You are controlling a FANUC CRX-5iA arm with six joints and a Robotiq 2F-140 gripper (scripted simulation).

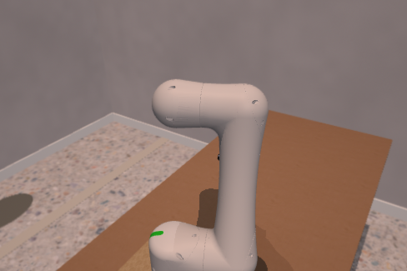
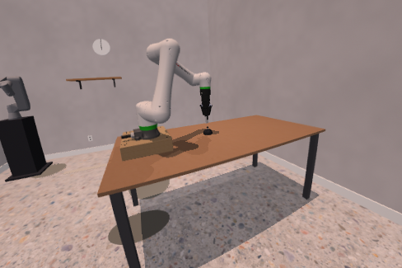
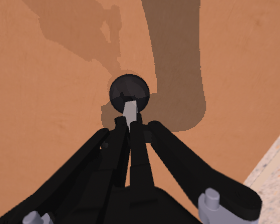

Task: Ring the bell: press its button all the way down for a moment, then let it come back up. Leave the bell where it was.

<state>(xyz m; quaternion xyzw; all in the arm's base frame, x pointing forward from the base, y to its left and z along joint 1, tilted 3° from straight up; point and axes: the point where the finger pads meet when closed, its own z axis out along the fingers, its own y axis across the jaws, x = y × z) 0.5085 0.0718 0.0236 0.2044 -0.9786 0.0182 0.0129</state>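
Observation:
The bell [image 3: 129, 93] is a small black dome on the brown table. In the exterior view it [image 2: 208, 132] sits near the table's middle, in front of the arm's base. My gripper [image 3: 132, 109] is shut and empty, pointing straight down over the bell. In the exterior view its fingertips [image 2: 206, 115] hang a clear gap above the bell, not touching it. The light fingertip pads overlap the dome in the wrist view and hide its button. In the top view the arm's upright link hides the bell and the gripper.
The arm stands on a wooden base block [image 2: 145, 143] at the table's left end. The table's edge and speckled floor [image 3: 273, 175] show at lower right in the wrist view. A black pedestal with another arm [image 2: 18, 143] stands on the floor far left.

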